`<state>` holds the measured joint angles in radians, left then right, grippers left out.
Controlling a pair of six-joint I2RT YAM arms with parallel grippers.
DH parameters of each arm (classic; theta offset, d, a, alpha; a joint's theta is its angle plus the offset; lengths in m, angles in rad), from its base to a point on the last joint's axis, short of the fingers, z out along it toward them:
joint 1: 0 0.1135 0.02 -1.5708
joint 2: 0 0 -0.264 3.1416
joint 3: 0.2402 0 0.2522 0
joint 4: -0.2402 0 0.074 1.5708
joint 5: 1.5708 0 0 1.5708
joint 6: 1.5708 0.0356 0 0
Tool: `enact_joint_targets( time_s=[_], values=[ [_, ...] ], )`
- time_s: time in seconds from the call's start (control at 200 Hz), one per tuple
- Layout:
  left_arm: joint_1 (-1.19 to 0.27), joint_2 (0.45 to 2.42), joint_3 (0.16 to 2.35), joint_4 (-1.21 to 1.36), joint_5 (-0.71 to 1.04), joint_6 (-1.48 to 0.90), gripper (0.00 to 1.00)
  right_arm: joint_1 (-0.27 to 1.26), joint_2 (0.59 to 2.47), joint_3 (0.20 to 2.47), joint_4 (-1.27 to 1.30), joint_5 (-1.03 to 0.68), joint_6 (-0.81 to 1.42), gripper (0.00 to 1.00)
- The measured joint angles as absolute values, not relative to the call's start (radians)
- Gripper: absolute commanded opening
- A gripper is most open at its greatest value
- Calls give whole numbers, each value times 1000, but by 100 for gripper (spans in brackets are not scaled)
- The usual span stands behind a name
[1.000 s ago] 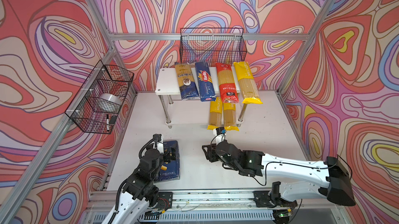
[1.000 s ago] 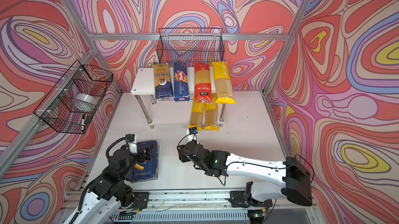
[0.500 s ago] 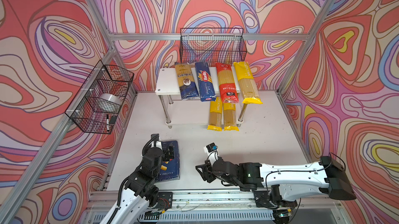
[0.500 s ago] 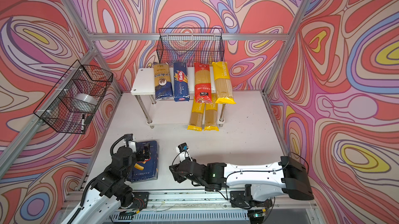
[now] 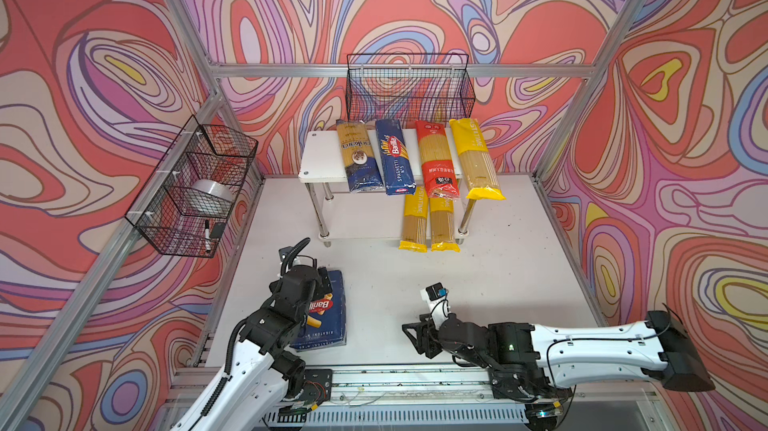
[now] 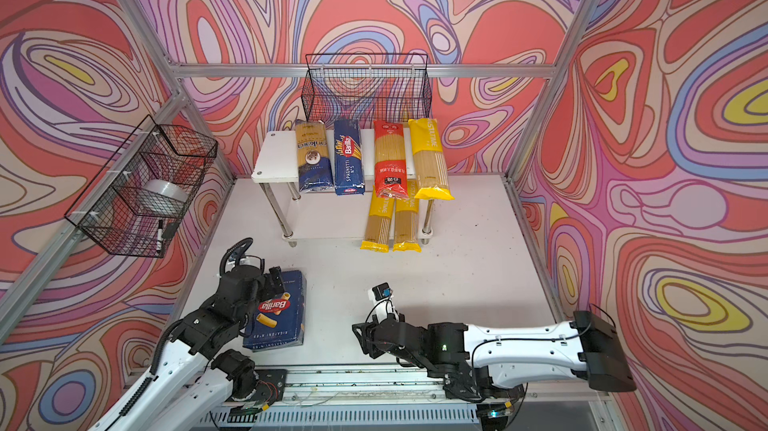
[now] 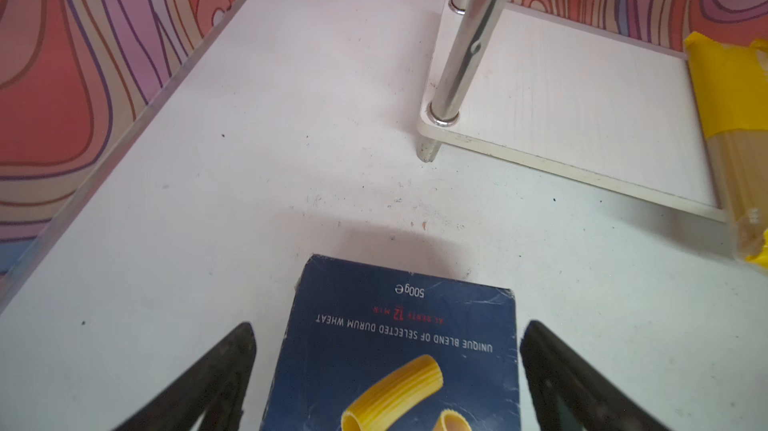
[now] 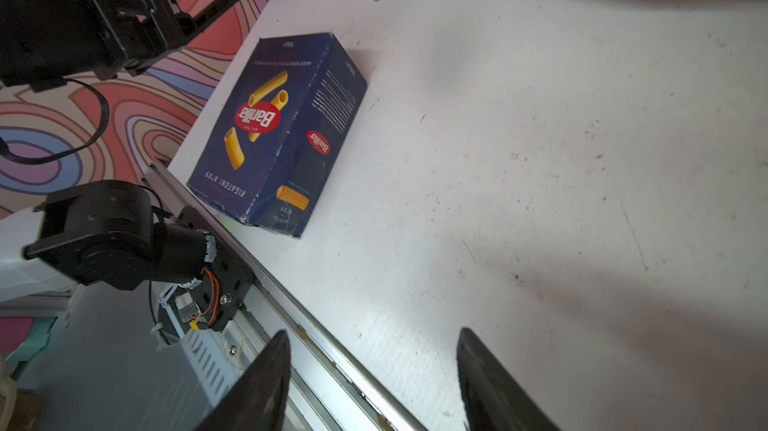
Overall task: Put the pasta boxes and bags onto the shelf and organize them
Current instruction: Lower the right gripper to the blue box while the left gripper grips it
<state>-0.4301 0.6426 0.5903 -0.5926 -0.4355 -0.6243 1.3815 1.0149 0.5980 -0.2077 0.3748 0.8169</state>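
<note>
The wide blue Barilla rigatoni box (image 5: 328, 316) (image 6: 278, 316) (image 8: 266, 130) lies flat at the table's front left. My left gripper (image 5: 322, 279) (image 7: 389, 325) is open, one finger on each side of the box's far end (image 7: 399, 325). My right gripper (image 5: 411, 337) (image 8: 372, 332) is open and empty, low over the table's front edge. On the white shelf (image 5: 322, 154) (image 6: 274, 154), the top board holds a dark blue bag (image 5: 359, 154), the narrow Barilla spaghetti box (image 5: 395, 159), a red bag (image 5: 436, 159) and a yellow bag (image 5: 476, 159). Two yellow bags (image 5: 415, 221) lie on the lower board, overhanging its front.
A black wire basket (image 5: 409, 88) hangs on the back wall above the shelf. Another basket (image 5: 195, 184) on the left wall holds a tape roll and a marker. An aluminium rail (image 5: 374, 375) runs along the table's front edge. A chrome shelf leg (image 7: 461, 55) stands beyond the rigatoni box.
My right arm has drawn back from near the shelf's yellow bags to the table's front edge, its jaws a little wider. The left gripper has turned a little at the rigatoni box's far end.
</note>
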Motion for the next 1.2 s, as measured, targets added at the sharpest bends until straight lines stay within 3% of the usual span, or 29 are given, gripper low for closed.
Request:
enact_joint_targets(
  time_s=[0.205, 0.386, 0.751, 0.996, 1.197],
  values=[
    [-430, 530, 693, -834, -466, -757, 100, 1117, 1239, 665, -82, 70, 730, 71],
    [-425, 457, 695, -930, -464, -844, 100, 1092, 1429, 778, -57, -136, 615, 73],
    [-425, 524, 494, -906, -319, -989, 100, 1083, 1302, 757, 74, -296, 509, 73],
    [-423, 503, 464, -891, -250, -1010, 100, 1039, 1308, 770, 82, -418, 509, 73],
    [-424, 497, 440, -849, -137, -995, 100, 1031, 1273, 739, 72, -421, 507, 73]
  ],
)
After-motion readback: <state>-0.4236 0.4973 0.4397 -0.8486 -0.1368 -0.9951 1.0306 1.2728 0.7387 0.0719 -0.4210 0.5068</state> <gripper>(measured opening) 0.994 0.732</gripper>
